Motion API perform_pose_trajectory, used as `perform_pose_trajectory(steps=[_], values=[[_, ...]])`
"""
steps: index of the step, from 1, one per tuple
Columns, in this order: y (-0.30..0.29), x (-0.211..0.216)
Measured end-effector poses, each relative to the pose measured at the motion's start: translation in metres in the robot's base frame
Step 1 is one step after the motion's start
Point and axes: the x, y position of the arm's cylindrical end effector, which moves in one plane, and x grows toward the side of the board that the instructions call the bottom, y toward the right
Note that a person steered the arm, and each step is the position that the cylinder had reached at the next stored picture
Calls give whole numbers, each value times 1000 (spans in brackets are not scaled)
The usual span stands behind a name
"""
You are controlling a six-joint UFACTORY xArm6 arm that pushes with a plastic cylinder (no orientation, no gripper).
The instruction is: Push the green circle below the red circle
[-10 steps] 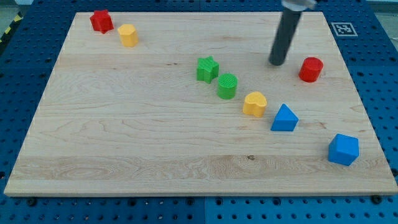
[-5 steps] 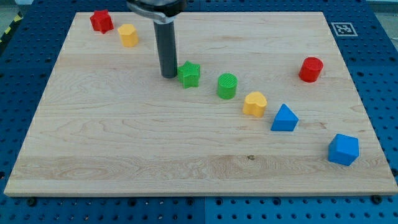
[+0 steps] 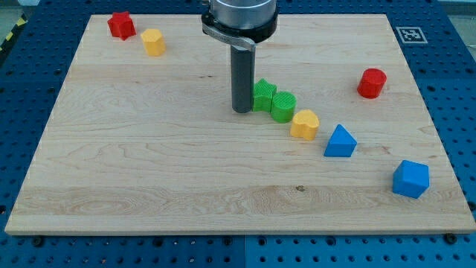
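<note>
A wooden table (image 3: 149, 171) fills most of the frame, laid on a blue pegboard (image 3: 454, 89) that shows at the edges. The dark rod (image 3: 242, 78) is seen coming down from the upper centre, and my tip (image 3: 242, 111) is set on the table just left of the green star (image 3: 263, 94), touching it or nearly so. No jaws are fitted, so nothing is held.

A blue cube (image 3: 410, 179) is placed at the lower right, with a blue triangle (image 3: 340, 141) up and to its left. A yellow heart (image 3: 304, 124) lies just beside that triangle. The green circle (image 3: 282, 106) is pressed against the star's right side, near the frame's centre, and is well apart from the red circle (image 3: 371, 83) at the right. A yellow block (image 3: 153, 42) and a red star (image 3: 120, 25) are found in the upper left corner.
</note>
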Motion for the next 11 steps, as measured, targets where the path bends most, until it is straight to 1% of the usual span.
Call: perform_pose_trajectory(steps=[2,3,5,9,10,11], values=[[44,3],[59,11],[69,12],[184,13],[184,31],[171,41]])
